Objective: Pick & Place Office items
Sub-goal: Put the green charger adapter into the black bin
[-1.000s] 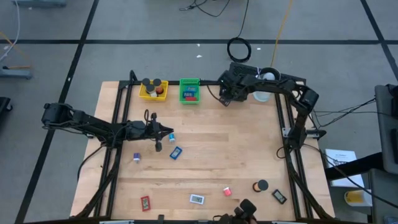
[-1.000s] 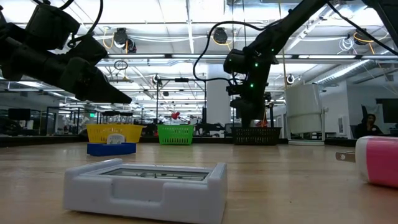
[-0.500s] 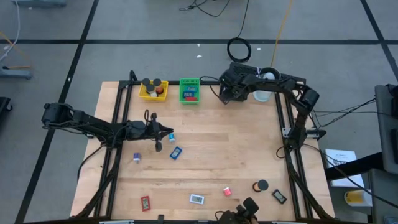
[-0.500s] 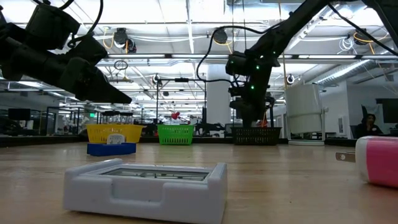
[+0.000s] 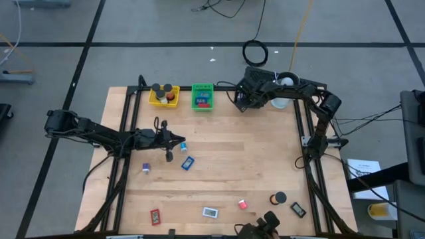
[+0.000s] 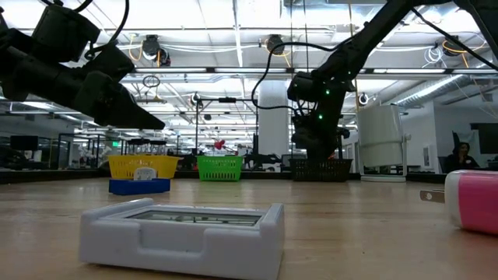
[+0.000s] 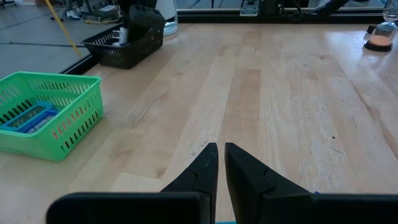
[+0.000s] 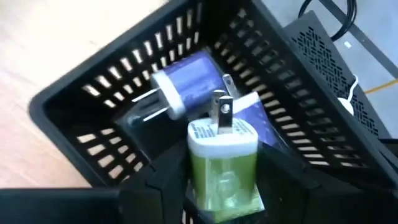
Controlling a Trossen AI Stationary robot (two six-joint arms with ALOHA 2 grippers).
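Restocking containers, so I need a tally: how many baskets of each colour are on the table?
yellow basket: 1
green basket: 1
black basket: 1
Total: 3

floor [image 5: 166, 26]: grey, dark seams, cables near the table's far edge | table [image 5: 252, 166]: pale wood planks | ceiling [image 6: 226, 47]: long strip lights, pipes | room: open workshop behind

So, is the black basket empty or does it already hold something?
Not empty. The black basket holds a purple plug adapter; the right gripper holds a green adapter above it.
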